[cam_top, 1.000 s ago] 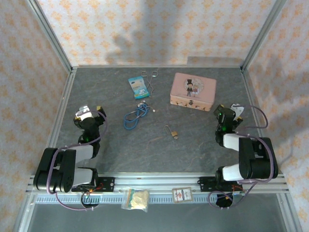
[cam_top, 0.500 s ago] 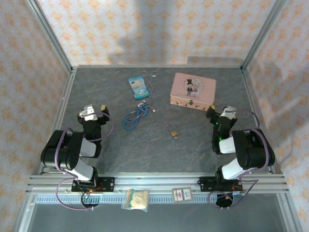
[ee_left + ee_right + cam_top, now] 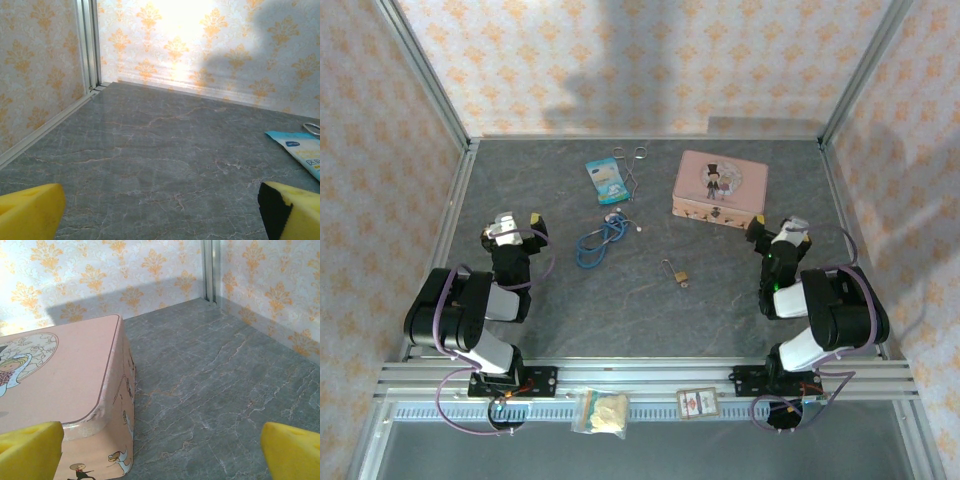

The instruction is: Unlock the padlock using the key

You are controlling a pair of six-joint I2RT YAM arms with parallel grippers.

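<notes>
One padlock point(image 3: 680, 275) midway between the two wide-spread jaws, near neither.

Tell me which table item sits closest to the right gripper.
The pink tin, just ahead of the right gripper; the padlock, blue cord and packet lie farther left.

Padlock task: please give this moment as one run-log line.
padlock: lying free, untouched | left hand: open, empty | right hand: open, empty, near pink tin
</notes>
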